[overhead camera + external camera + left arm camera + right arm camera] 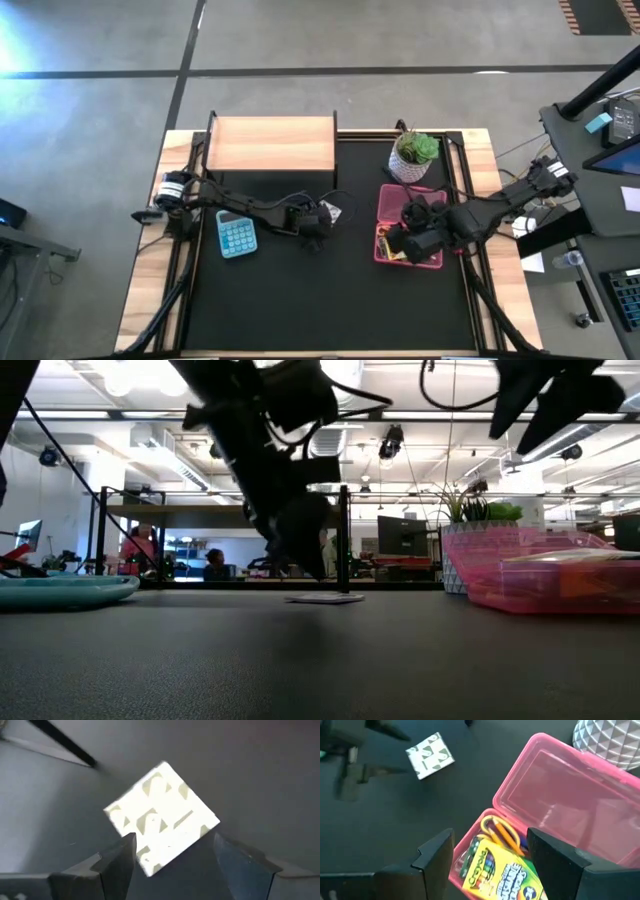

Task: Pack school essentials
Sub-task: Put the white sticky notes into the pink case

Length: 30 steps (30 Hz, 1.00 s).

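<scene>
The small white patterned card (162,817) lies flat on the black mat (300,300), also seen in the low view (325,598). My left gripper (172,845) hovers just above it, open, one finger on either side and apart from it. My right gripper (490,845) is open above the pink pencil case (432,200), which sits on the mat with its lid laid back. In the case lie the yellow-green crayon box (502,872), yellow-handled scissors (495,830) and orange pencils. Pens and eraser are hidden under them or do not show.
A potted green plant (413,155) stands just beyond the pink case. A blue calculator (236,235) lies to the left of my left gripper (315,228). A wooden shelf stands at the far edge. The near half of the mat is bare.
</scene>
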Each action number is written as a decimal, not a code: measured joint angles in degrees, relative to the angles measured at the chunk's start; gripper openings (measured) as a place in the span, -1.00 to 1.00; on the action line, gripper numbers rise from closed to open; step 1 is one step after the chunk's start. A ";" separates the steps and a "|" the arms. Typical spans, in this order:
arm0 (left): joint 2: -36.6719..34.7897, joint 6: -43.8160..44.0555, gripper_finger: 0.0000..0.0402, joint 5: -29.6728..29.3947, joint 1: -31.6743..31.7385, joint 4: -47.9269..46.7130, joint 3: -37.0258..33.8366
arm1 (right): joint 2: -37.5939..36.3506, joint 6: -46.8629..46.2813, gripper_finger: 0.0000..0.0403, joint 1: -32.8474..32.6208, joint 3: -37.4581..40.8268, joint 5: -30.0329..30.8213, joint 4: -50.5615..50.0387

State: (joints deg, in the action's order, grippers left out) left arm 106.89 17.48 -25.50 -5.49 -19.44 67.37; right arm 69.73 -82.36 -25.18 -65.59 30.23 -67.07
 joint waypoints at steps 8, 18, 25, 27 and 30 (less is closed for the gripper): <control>0.00 -1.06 0.25 2.43 1.23 13.45 -6.20 | 5.22 5.92 0.20 5.76 -2.46 -0.09 -0.06; 1.87 2.10 0.25 1.82 4.04 22.90 -8.59 | 4.23 9.93 0.19 10.62 -2.61 -0.07 0.13; 5.18 9.15 0.25 3.30 4.30 23.74 -8.59 | 4.09 12.41 0.19 11.60 -2.68 -0.06 0.32; 5.20 9.66 0.25 4.44 3.93 23.47 -8.59 | 4.11 12.58 0.19 11.66 -2.69 -0.08 0.49; 4.73 10.52 0.25 4.92 2.74 23.17 -8.70 | 4.31 12.58 0.19 11.66 -2.67 -0.08 0.51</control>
State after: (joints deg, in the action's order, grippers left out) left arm 111.62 28.01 -20.58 -2.75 3.73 58.68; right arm 74.04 -69.78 -13.52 -68.27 30.15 -66.56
